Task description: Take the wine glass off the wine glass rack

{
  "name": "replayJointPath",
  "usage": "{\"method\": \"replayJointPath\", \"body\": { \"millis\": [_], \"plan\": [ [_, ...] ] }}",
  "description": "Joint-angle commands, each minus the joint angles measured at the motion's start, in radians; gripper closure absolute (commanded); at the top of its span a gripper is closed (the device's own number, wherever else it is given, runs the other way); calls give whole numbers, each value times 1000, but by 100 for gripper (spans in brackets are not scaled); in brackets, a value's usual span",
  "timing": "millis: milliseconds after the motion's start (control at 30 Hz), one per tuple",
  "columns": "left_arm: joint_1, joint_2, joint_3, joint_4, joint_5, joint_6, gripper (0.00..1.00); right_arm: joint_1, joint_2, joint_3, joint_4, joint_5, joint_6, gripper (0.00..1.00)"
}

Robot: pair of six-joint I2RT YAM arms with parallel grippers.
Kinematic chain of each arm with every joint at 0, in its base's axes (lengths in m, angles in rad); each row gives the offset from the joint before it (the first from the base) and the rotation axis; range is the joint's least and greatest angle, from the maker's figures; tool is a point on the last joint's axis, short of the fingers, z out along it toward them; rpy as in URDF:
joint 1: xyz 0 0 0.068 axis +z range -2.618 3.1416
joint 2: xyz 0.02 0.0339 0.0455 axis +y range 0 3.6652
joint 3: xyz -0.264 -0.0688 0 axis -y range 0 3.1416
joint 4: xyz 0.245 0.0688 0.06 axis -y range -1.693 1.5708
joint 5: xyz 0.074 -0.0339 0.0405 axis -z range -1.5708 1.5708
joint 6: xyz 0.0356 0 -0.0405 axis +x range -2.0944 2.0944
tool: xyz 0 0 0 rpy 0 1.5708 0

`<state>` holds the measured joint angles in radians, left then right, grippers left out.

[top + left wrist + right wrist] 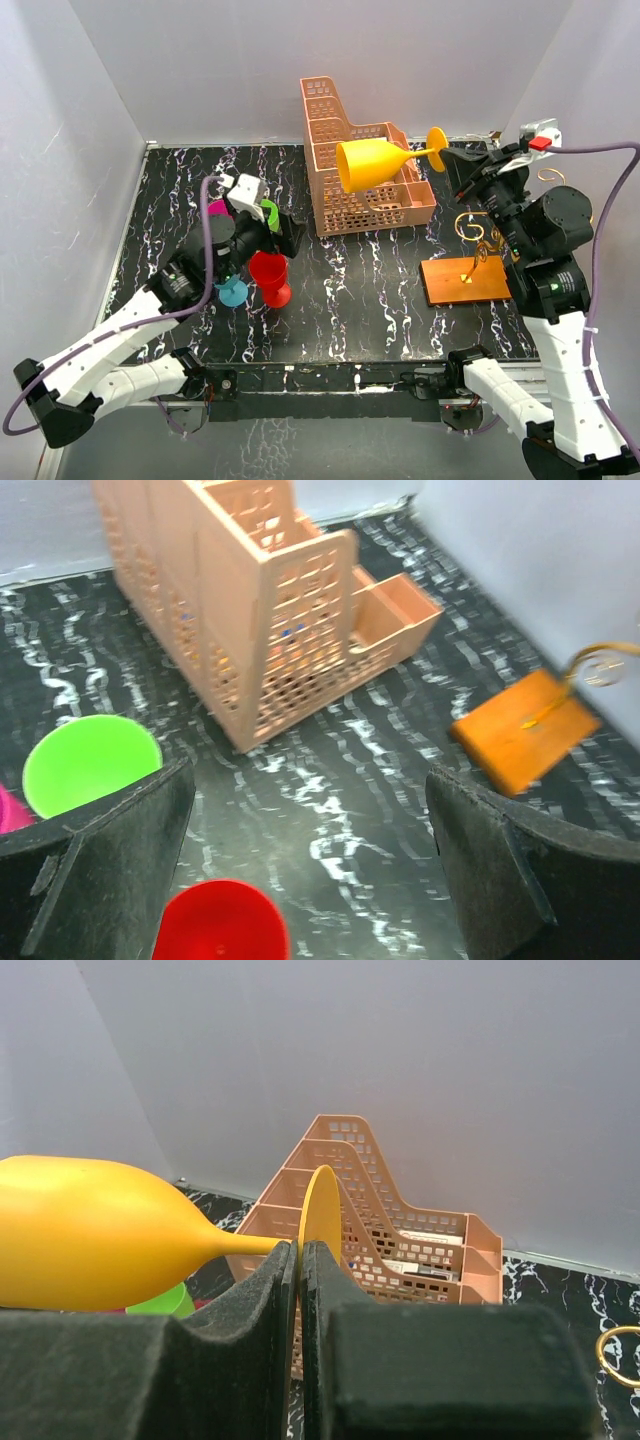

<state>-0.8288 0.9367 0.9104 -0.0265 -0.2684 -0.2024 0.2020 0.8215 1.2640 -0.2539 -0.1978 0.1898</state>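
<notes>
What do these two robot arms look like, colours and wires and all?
Both the left arm and right arm have white tube-like links joined by black rounded joints. A purple cable loops along each. The fingers are flat, matte black pads. A red piece sits by the right wrist.

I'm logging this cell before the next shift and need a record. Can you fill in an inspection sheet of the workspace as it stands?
Surface: black table with white marbling.
Job's things: yellow wine glass is off the wine glass rack, held sideways in the air by its foot. The rack stands at the right with no glass seen on its hooks.
Clutter: peach lattice basket at the back. Red cup, green cup, teal cup and magenta cup are clustered by the left arm.
Hands: left hand open above the cups; right hand shut on the glass's foot.
Cables: a purple cable runs along each arm.
Surroundings: plain pale walls.
</notes>
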Motion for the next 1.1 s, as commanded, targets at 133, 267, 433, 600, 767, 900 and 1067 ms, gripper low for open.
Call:
{"method": "replayJointPath", "body": {
  "millis": [133, 267, 433, 600, 767, 900, 1067],
  "plan": [
    [-6, -54, 203, -201, 170, -294, 3, 1, -44, -37, 62, -88, 33, 92],
    [-6, -74, 233, -189, 206, -391, 3, 0, -39, -49, 88, -148, 57, 92],
    [-5, -54, 277, -156, 249, -497, 3, 1, -20, -56, 111, -236, 90, 92],
    [-6, 5, 367, -186, 263, -526, 3, 1, -9, -71, 118, -281, 132, 92],
    [-6, 51, 401, -175, 279, -546, 6, 1, -7, -81, 144, -316, 164, 92],
    [-5, 92, 419, -173, 326, -544, 24, 1, -10, -83, 137, -313, 165, 92],
    [-6, 128, 420, -154, 366, -555, 46, 1, -14, -90, 140, -316, 161, 92]
  ]
}}
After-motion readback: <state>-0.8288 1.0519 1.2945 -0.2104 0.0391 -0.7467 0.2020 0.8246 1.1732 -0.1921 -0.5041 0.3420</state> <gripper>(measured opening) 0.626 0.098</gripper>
